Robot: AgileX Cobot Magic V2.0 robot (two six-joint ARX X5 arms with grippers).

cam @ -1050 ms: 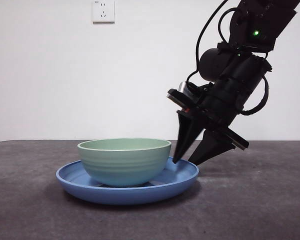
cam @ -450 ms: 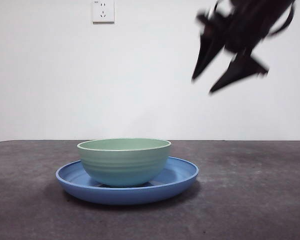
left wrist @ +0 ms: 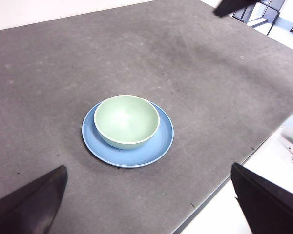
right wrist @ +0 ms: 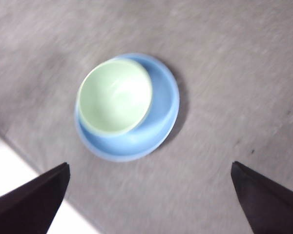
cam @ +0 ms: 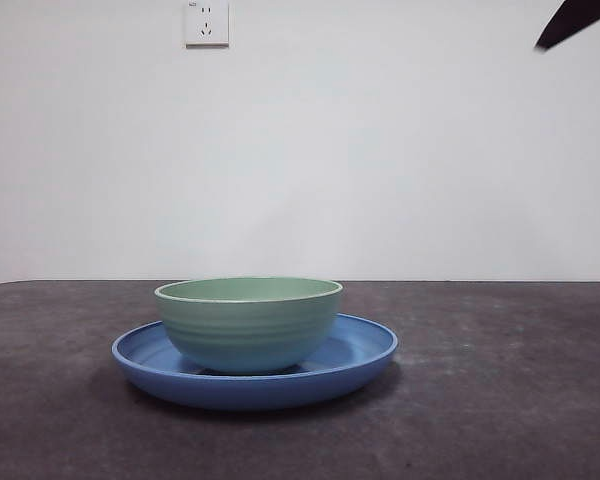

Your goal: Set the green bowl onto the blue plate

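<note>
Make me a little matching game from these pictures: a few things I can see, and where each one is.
Things:
1. green bowl
2. blue plate
3. wall socket
4. right pincer

Places:
a. on the white wall
b. flat on the grey table
c. raised above the table, open and empty
d. sitting on the plate, off-centre

Pairs: 1-d, 2-b, 3-a, 4-c
</note>
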